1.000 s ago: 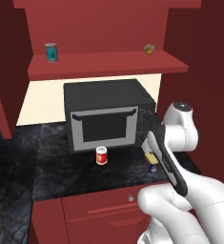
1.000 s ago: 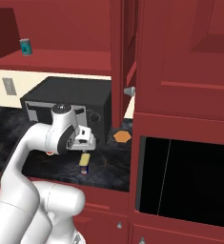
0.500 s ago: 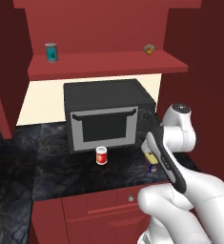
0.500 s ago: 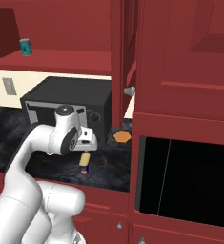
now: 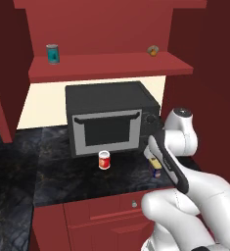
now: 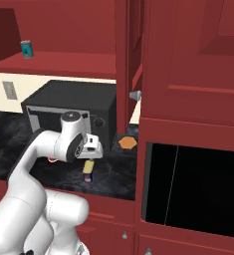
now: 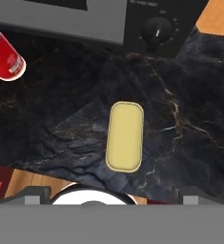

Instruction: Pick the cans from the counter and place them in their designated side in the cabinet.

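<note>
1. Gripper hangs over the counter, pointing down; its two finger tips sit far apart at the bottom of the hand view, so the claw is wide and holds nothing.
2. Blue can with the yellow top stands on the counter right below the gripper, near the front edge; in the hand view its yellow top lies between the finger tips, not touched.
3. In the left base view the same blue can is partly hidden behind the arm, in front of the microwave's right end.
4. Red can with the white band stands upright on the counter in front of the microwave door, well left of the blue one.
5. Cabinet above the microwave has its shelf exposed: a teal can stands on the left, a small tan round thing on the right.
6. Orange hexagon lies flat on the counter right of the microwave.
</note>
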Motion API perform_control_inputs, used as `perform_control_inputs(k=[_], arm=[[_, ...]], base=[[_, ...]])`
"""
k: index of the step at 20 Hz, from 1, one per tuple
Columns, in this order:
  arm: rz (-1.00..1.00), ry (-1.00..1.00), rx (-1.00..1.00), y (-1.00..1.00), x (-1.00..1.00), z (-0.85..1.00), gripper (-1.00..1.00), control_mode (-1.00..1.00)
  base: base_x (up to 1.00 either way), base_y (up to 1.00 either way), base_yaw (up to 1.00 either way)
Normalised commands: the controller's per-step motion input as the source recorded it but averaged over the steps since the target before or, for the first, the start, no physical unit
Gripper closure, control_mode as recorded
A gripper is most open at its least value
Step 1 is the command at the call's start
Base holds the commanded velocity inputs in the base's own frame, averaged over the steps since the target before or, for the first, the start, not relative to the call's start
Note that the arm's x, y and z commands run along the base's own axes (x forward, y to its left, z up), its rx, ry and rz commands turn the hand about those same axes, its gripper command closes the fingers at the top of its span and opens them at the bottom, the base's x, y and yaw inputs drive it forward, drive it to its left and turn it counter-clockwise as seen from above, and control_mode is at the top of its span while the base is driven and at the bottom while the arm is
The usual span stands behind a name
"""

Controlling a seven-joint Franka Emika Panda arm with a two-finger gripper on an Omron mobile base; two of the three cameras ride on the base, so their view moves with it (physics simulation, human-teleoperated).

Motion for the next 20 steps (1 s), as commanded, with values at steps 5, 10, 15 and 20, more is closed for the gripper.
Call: perform_control_inputs(k=[5, 10, 15, 20], arm=[[0.0, 0.06, 0.0, -0.01, 0.08, -0.08, -1.0, -1.0], [0.01, 0.01, 0.0, -0.03, 0.08, -0.14, -1.0, -1.0], [0.01, 0.0, 0.0, -0.03, 0.09, -0.17, -1.0, -1.0], [0.01, 0.0, 0.0, -0.01, 0.09, -0.17, -1.0, -1.0]], base=[[0.0, 0.0, 0.0], [0.0, 0.0, 0.0], [0.0, 0.0, 0.0], [0.0, 0.0, 0.0]])
